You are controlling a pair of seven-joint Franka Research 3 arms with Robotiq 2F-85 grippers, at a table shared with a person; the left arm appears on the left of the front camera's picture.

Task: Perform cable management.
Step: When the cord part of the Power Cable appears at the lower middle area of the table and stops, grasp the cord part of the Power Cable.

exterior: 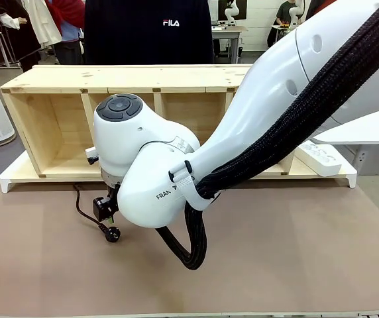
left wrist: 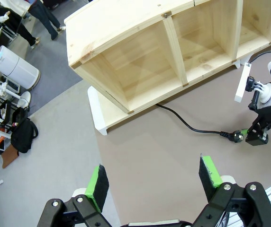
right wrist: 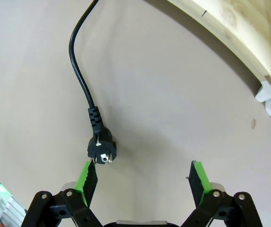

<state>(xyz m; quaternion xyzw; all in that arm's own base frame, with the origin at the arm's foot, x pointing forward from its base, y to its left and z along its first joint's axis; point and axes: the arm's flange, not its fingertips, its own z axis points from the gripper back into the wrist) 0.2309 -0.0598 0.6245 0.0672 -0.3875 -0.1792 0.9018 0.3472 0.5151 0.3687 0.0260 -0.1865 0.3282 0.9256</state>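
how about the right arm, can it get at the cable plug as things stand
Probably yes: the right hand is open and hovers above the cable plug, which lies free on the table by one finger. Nothing lies between; a sideways shift should centre it.

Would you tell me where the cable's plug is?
In the front view the plug lies left of centre on the table, before the wooden shelf, by the right gripper.

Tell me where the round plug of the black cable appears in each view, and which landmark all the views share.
Front view: the plug lies at the lower left, on the table.
Left wrist view: the plug is near the right edge, a little below mid height.
Right wrist view: the plug is left of centre, in the lower half.
Shared landmark: the wooden shelf.
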